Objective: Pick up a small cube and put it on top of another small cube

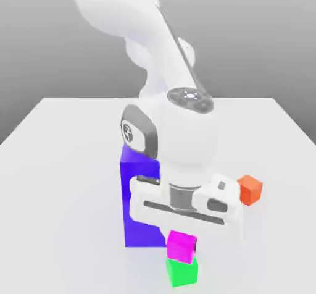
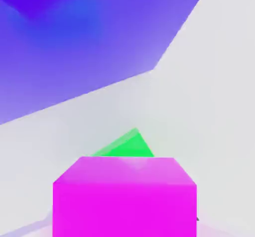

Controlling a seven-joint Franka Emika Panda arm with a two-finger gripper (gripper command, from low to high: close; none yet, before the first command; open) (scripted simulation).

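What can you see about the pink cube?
The pink cube is small and plain, bright magenta, with flat sides and straight edges. It looks smooth, but I can't tell what it's made of. It sits over the green cube, a bit tilted and turned differently from it, so their corners don't line up. It's right below the robot's hand, in front of the big blue-purple block. I can't tell for sure if it touches the green one.

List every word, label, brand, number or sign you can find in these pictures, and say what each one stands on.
No words, brands or numbers can be read.
Dark round badge on the robot arm's side: a pale mark, too small to read.
Dark cap on the arm: small pale marks, too small to read.
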